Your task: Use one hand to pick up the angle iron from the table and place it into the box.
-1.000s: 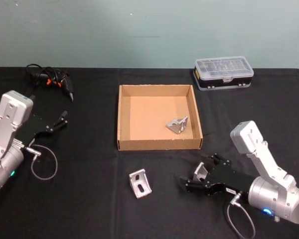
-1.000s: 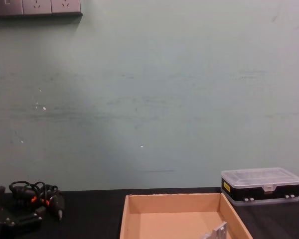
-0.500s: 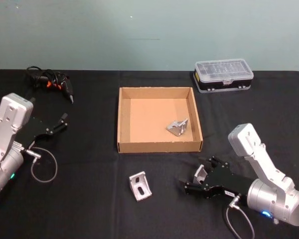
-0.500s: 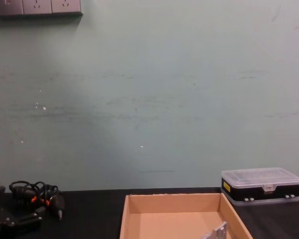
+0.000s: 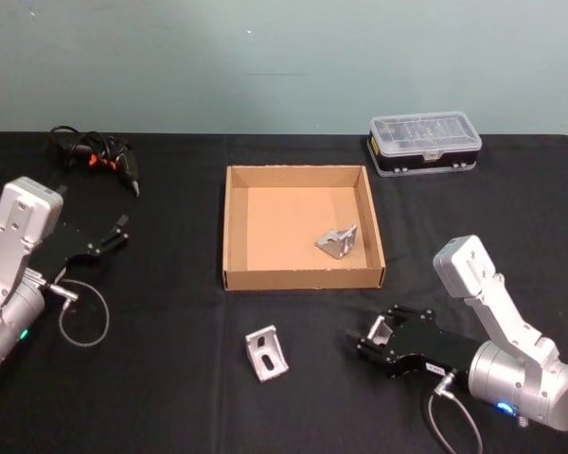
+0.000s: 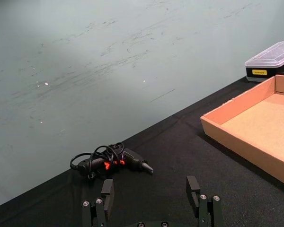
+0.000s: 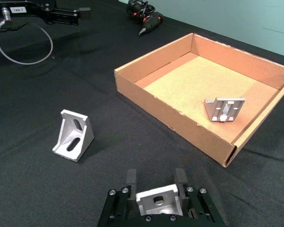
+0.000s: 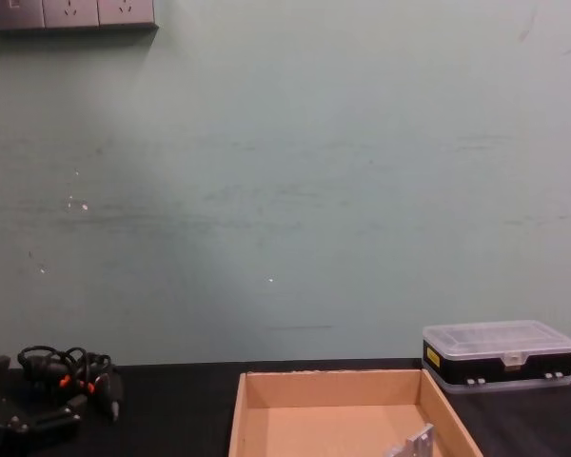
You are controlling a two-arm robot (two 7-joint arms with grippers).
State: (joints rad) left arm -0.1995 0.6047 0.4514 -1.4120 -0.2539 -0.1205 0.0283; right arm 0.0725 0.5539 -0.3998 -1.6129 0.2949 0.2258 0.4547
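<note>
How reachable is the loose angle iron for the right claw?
Likely yes: right claw sits beside the angle iron, pointing at it, only bare table between; the box lies farther back.

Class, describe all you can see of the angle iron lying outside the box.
The angle iron is a silvery metal bracket: two plates at a right angle, a slot in each, a triangular web bracing them. It rests on the table, in front of the box, touching neither it nor the right claw.
</note>
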